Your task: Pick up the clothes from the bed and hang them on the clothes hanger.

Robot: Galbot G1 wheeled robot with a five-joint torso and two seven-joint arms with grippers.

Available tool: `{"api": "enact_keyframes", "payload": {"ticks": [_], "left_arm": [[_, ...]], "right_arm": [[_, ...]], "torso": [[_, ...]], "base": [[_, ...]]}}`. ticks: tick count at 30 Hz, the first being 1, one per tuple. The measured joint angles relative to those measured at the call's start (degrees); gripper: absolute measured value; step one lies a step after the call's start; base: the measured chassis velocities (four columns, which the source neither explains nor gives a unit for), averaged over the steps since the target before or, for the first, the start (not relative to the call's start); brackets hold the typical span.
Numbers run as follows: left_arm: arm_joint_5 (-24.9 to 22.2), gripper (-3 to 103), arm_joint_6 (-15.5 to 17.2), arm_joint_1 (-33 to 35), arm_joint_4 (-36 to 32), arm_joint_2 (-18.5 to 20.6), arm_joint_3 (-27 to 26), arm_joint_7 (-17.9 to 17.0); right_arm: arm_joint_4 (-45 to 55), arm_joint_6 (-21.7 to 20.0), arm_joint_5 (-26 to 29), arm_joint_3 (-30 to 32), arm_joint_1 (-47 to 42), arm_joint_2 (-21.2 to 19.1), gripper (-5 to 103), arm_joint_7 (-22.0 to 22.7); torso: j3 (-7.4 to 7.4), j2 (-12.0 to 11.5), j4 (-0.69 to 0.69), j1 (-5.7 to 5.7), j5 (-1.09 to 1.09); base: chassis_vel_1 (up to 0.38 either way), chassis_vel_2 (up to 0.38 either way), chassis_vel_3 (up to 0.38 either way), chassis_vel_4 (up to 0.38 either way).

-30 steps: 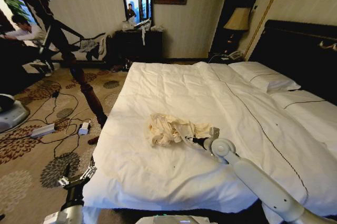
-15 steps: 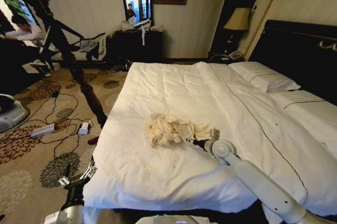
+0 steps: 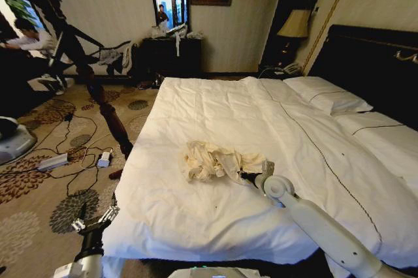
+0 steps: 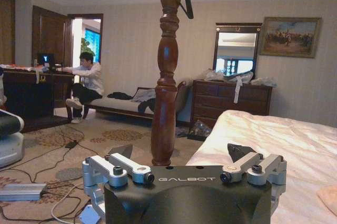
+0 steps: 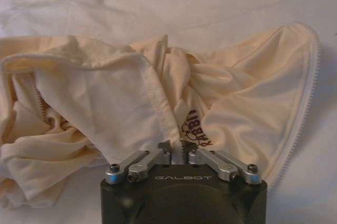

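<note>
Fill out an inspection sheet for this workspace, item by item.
Surface: bed, white sheets, rumpled.
Job's things: clothes, cream, crumpled in a heap on the bed; clothes hanger: nothing seen.
Clutter: a small dark speck on the sheet near the heap.
Grippers: right gripper shut on the clothes' edge; left gripper open, low beside the bed, holding nothing.
Cables: cords and a power strip on the carpet.
Surroundings: wooden post, dresser with mirror, lamp, black headboard.

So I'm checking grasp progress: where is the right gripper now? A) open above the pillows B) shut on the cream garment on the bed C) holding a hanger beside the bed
B: the right gripper has its fingers pinched together on a fold of the cream garment, which lies on the bed.
</note>
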Motion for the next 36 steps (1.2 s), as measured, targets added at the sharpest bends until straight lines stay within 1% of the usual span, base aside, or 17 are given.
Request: {"api": "enact_keyframes", "payload": {"ticks": [1, 2, 5, 11, 15, 17, 20, 21, 23, 24, 25, 26, 28, 30, 31, 34, 36], "left_arm": [[0.0, 100, 0.0, 0.0, 0.0, 0.0, 0.0, 0.0], [0.0, 100, 0.0, 0.0, 0.0, 0.0, 0.0, 0.0], [-0.1, 100, 0.0, -0.1, 0.0, 0.2, -0.1, 0.0], [-0.5, 100, 0.2, -0.5, 0.3, 0.4, -0.1, 0.0], [-0.6, 100, 0.3, -0.7, 0.6, 0.5, -0.1, 0.0], [-0.9, 100, 0.3, -0.9, 0.7, 0.7, -0.1, -0.1], [-2.4, 100, 0.9, -0.9, 0.6, 1.6, 0.1, -0.1], [-2.4, 100, 0.9, -0.9, 0.6, 1.6, 0.1, -0.1], [-4.8, 100, 1.6, -1.0, -0.4, 2.6, 0.5, 0.2], [-6.3, 100, 2.2, -1.1, -1.1, 3.3, 0.9, 0.6], [-7.4, 100, 2.5, -1.2, -1.5, 3.9, 1.2, 1.0], [-7.4, 100, 2.5, -1.2, -1.5, 3.9, 1.2, 1.0], [-10.6, 100, 3.6, -1.7, -2.8, 5.8, 2.3, 2.7], [-11.8, 100, 4.1, -2.3, -3.2, 7.3, 3.2, 3.9], [-11.8, 100, 4.1, -2.3, -3.2, 7.3, 3.2, 3.9], [-12.4, 100, 4.9, -3.6, -2.8, 10.6, 5.9, 6.3], [-11.5, 100, 5.1, -4.5, -1.3, 13.1, 9.3, 7.8]], "right_arm": [[0.0, 0.0, 0.0, 0.0, 0.0, 0.0, 15, 0.0], [0.2, 0.3, -0.3, 0.1, -0.2, -0.1, 3, -0.5], [0.6, 0.6, -0.4, 0.3, -0.6, -0.4, 1, -1.1], [1.9, 0.8, -0.4, 0.7, -1.4, -1.3, 0, -2.0], [3.6, 2.2, -0.5, 2.1, -2.3, -2.2, 0, -3.2], [6.3, 4.5, -0.5, 4.4, -3.2, -2.9, 0, -4.6], [12.0, 9.2, -0.2, 9.9, -4.3, -4.5, 0, -8.1], [12.0, 9.2, -0.2, 9.9, -4.3, -4.5, 0, -8.1], [15.6, 13.0, 0.2, 13.2, -4.3, -6.2, 0, -11.4], [17.1, 16.4, 0.0, 14.5, -3.9, -7.4, 0, -14.6], [17.9, 18.5, -0.1, 15.1, -3.5, -8.1, 0, -16.8], [17.9, 18.5, -0.1, 15.1, -3.5, -8.1, 0, -16.8], [19.8, 23.9, -0.1, 15.9, -1.7, -10.1, 0, -22.3], [20.8, 26.6, 0.6, 15.9, -0.1, -11.2, 0, -24.7], [20.8, 26.6, 0.6, 15.9, -0.1, -11.2, 0, -24.7], [22.9, 30.0, 4.2, 14.5, 5.6, -13.2, 0, -27.2], [23.7, 31.2, 6.3, 12.2, 10.8, -14.2, 0, -27.7]], "torso": [[0.00, 0.0, 0.00, 0.00, 0.00], [0.00, 0.0, 0.00, 0.00, 0.00], [0.00, 0.0, 0.00, 0.00, 0.00], [0.00, 0.0, 0.00, 0.00, 0.00], [0.00, 0.0, 0.00, 0.00, 0.01], [0.00, 0.0, 0.00, 0.00, 0.01], [0.00, 0.0, 0.00, 0.00, -0.02], [0.00, 0.0, 0.00, 0.00, -0.02], [0.00, 0.0, 0.00, 0.00, -0.01], [0.00, 0.0, 0.00, 0.00, -0.01], [0.00, 0.0, 0.00, 0.00, -0.01], [0.00, 0.0, 0.00, 0.00, -0.01], [0.00, 0.0, 0.01, 0.00, 0.00], [0.00, 0.0, 0.00, 0.00, 0.01], [0.00, 0.0, 0.00, 0.00, 0.01], [0.00, 0.0, 0.00, 0.00, 0.02], [0.00, 0.0, 0.01, 0.00, -0.01]], "base": [[0.000, 0.000, 0.000, 0.000], [0.000, 0.000, 0.000, 0.000], [0.000, 0.000, 0.000, 0.000], [0.000, 0.000, 0.000, 0.000], [0.000, 0.000, 0.000, 0.000], [0.000, 0.000, 0.000, 0.000], [0.000, 0.000, 0.000, 0.000], [0.000, 0.000, 0.000, 0.000], [0.000, 0.000, 0.000, 0.000], [0.000, 0.000, 0.000, 0.000], [0.000, 0.000, 0.000, 0.000], [0.000, 0.000, 0.000, 0.000], [0.000, 0.000, 0.000, 0.000], [0.000, 0.000, 0.000, 0.000], [0.000, 0.000, 0.000, 0.000], [0.000, 0.000, 0.000, 0.000], [0.000, 0.000, 0.000, 0.000]]}}
